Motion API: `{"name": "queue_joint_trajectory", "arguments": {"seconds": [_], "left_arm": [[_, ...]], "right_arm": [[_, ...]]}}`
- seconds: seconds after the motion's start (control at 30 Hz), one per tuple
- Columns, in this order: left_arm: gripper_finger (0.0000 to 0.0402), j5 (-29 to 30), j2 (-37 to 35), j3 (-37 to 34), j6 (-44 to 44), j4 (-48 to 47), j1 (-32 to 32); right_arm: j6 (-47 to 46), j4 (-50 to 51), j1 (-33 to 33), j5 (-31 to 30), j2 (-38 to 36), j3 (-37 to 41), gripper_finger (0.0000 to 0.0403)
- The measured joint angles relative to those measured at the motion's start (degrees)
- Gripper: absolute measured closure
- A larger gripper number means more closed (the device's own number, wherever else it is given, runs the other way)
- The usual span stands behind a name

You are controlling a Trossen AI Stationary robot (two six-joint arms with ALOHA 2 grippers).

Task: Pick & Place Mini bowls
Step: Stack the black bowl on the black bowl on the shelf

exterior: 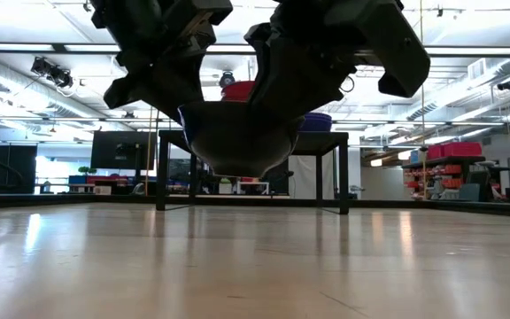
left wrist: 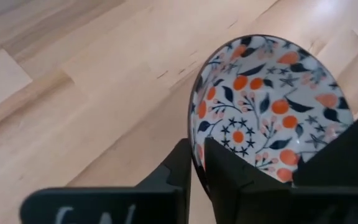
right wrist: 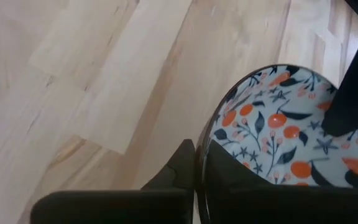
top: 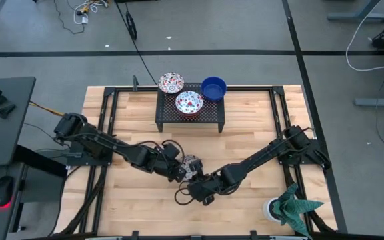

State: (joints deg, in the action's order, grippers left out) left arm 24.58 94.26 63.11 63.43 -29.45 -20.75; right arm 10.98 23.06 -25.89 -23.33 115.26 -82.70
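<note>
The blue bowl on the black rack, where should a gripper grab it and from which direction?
Grip the blue bowl by its thin rim, coming from above, one finger inside. It sits upright and open on the rack, and the patterned bowl crowds one side, so take the far edge.

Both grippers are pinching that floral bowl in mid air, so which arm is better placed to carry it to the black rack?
Either; perhaps the left. Left gripper and right gripper each clamp the floral bowl's rim above the table. Both sit similarly far from the rack.
</note>
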Motion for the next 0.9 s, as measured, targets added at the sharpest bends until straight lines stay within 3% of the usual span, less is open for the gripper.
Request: {"name": "queue_joint_trajectory", "arguments": {"seconds": [0.17,0.6,0.8,0.9], "left_arm": [[0.0387,0.01,0.24,0.00,-0.99,0.26,0.09],[0.0395,-1.19,0.51,-0.50,-2.40,-3.26,-0.02],[0.0395,-0.39,0.46,-0.72,-1.62,-3.51,-0.02],[0.0395,-0.39,0.46,-0.68,-1.45,-4.02,-0.11]], "right_arm": [[0.04,-1.48,-0.04,-0.17,0.00,0.00,0.0379],[1.86,-9.66,-0.16,-1.02,-0.36,-0.26,0.0320],[-0.02,-7.93,-0.97,-0.64,-0.56,-0.16,0.0316],[-1.22,-5.11,-2.71,-3.90,-1.96,-0.15,0.0324]]}}
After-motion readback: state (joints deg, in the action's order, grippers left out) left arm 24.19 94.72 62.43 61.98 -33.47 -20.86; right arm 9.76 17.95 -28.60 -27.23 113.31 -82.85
